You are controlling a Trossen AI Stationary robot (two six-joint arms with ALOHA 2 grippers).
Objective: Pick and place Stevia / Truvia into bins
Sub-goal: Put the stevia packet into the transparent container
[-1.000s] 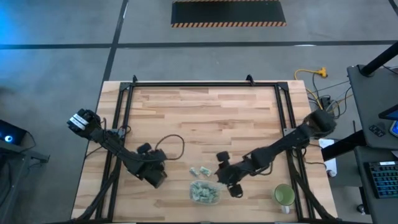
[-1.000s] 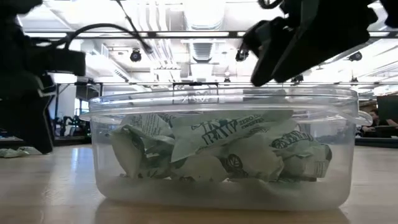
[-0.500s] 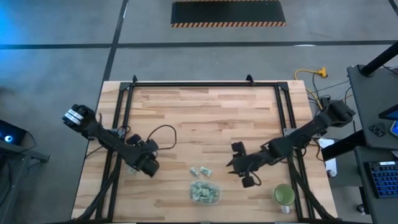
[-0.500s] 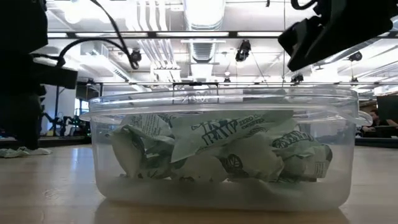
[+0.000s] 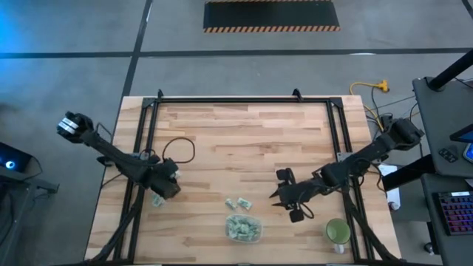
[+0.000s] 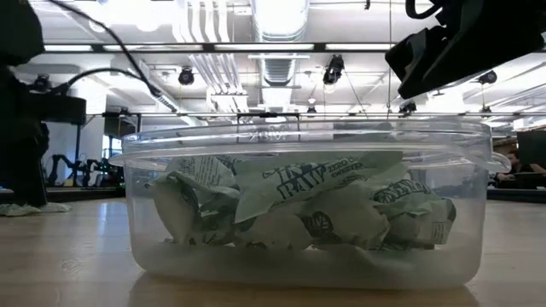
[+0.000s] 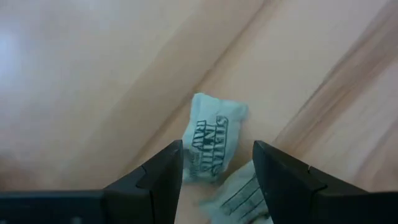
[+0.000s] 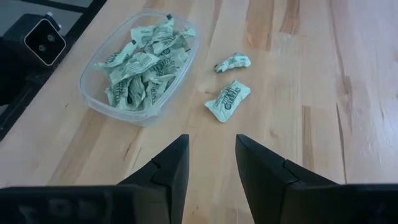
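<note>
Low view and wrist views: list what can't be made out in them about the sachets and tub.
- Low view: the clear tub fills the picture and hides the loose Stevia sachets behind it.
- Left wrist view: a second sachet is cut off by the bottom edge and partly hidden by the left gripper; its print is unreadable.
- Right wrist view: how many sachets lie piled in the tub cannot be counted.
- High view: sachet print too small to read.
</note>
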